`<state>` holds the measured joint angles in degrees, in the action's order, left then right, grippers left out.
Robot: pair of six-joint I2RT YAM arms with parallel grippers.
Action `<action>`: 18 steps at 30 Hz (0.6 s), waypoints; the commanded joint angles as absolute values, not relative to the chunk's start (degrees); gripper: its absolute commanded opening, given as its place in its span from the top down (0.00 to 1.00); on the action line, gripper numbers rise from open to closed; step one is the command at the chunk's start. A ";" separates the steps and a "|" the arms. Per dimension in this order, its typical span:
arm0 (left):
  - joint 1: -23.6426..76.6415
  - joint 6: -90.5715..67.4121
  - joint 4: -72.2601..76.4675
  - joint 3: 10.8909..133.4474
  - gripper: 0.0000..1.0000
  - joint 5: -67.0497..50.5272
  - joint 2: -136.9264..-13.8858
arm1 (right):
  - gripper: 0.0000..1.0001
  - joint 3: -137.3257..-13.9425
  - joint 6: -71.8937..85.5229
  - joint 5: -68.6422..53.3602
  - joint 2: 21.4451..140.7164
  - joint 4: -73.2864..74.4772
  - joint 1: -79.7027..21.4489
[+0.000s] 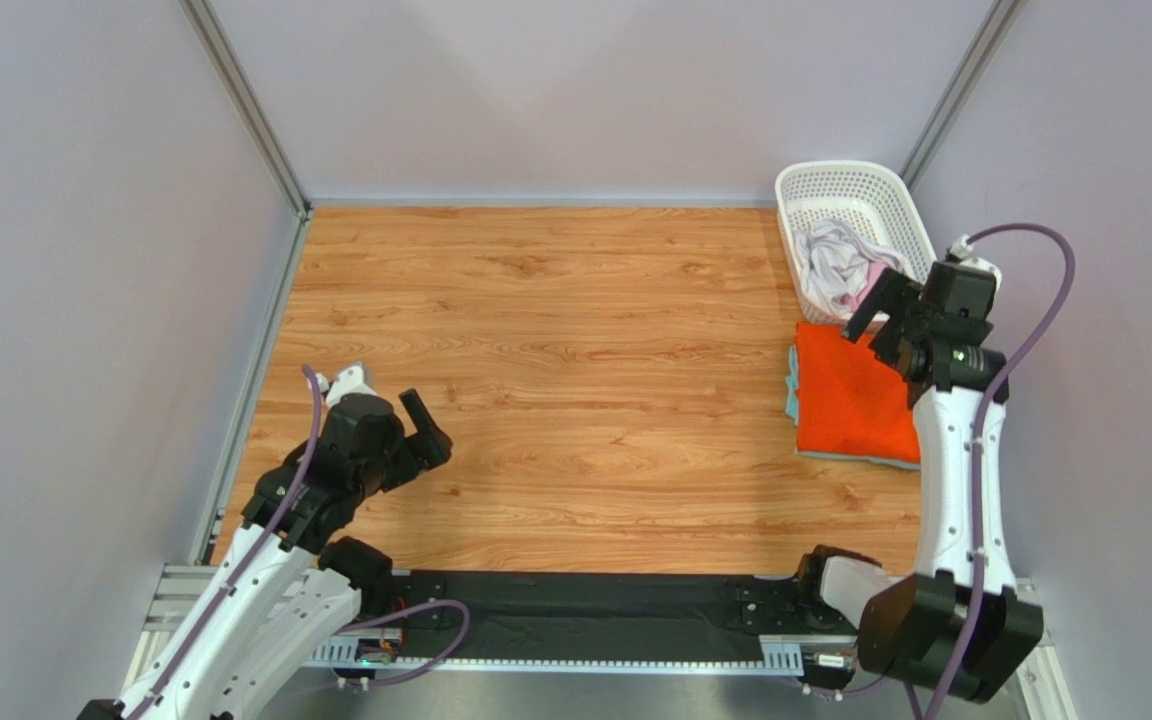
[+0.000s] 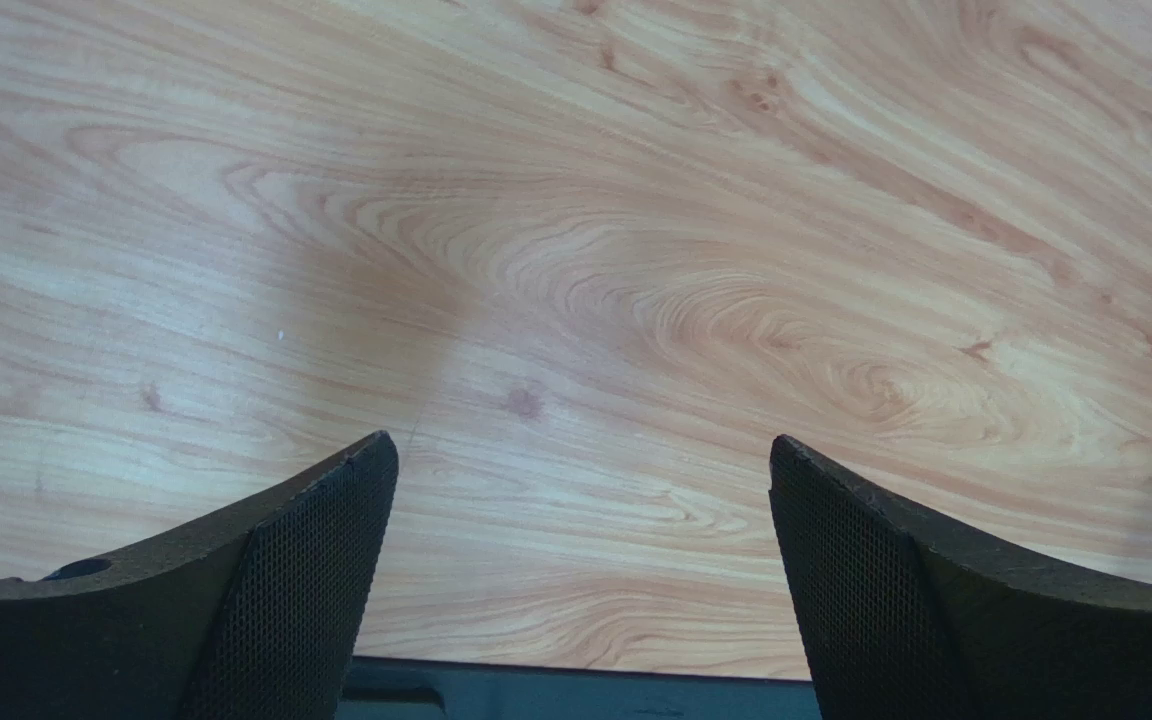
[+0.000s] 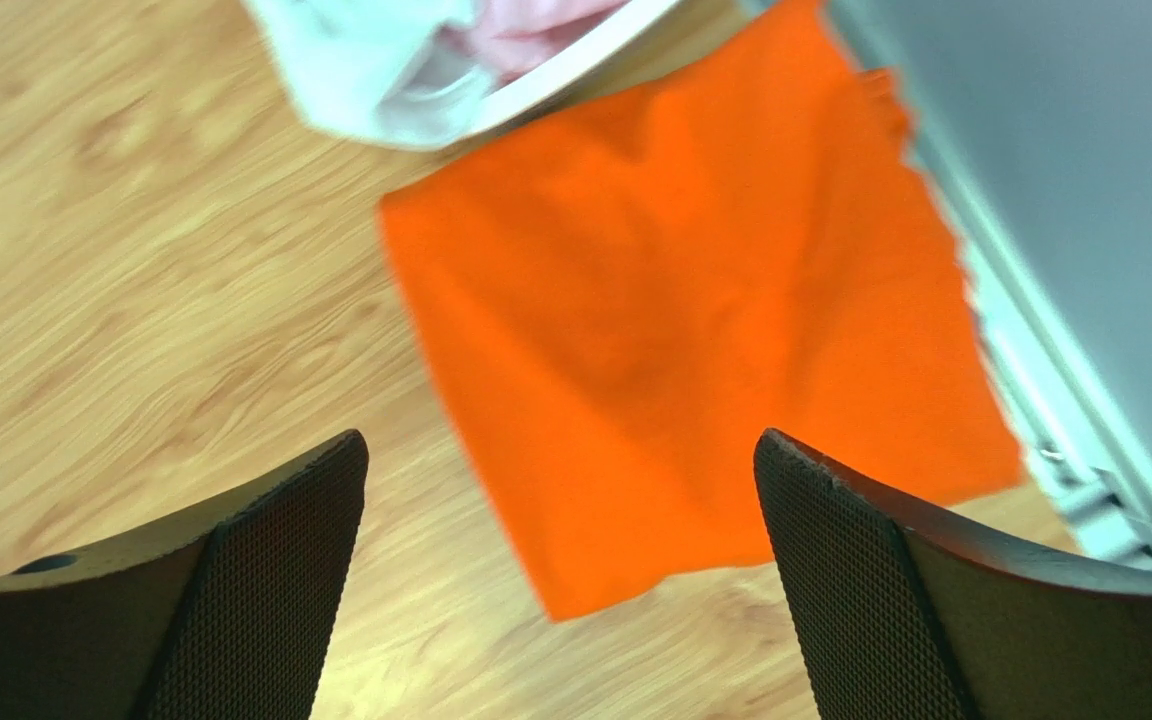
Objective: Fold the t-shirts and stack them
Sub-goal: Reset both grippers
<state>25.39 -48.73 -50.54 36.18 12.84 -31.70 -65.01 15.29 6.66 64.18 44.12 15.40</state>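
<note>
A folded bright orange t-shirt (image 1: 853,398) lies at the right side of the table on top of a folded teal t-shirt (image 1: 793,383), of which only an edge shows. The orange one fills the middle of the right wrist view (image 3: 687,360). Pale grey-white and pink t-shirts (image 1: 842,267) lie crumpled in the white lattice basket (image 1: 898,203); they also show in the right wrist view (image 3: 417,60). My right gripper (image 1: 880,318) is open and empty, above the orange shirt's far end near the basket. My left gripper (image 1: 414,428) is open and empty over bare wood at the near left.
The wooden table (image 1: 567,375) is walled by grey panels at the back and both sides. A black rail (image 1: 597,608) holding the arm bases runs along the near edge. The basket stands in the back right corner against the wall.
</note>
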 commanded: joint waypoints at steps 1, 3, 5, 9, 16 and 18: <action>25.22 -48.78 -51.85 39.46 0.00 14.06 -33.39 | 0.00 -57.15 16.70 -9.30 58.29 39.74 15.21; 25.22 -48.95 -52.29 39.72 0.00 14.15 -33.92 | 0.00 -51.28 18.62 -14.03 54.86 37.72 15.21; 25.22 -49.22 -53.08 40.34 0.00 14.50 -34.01 | 0.00 -47.74 20.03 -16.95 50.03 34.29 15.21; 25.22 -48.69 -55.28 43.93 0.00 15.55 -32.35 | 0.00 -39.49 21.45 -25.21 43.69 30.33 15.21; 25.31 -50.62 -59.23 45.79 0.00 20.29 -26.64 | 0.00 -33.67 21.27 -26.72 34.55 29.71 15.21; 25.22 -50.89 -59.15 45.62 0.00 20.92 -24.10 | 0.00 -33.14 21.09 -26.72 32.88 29.88 15.21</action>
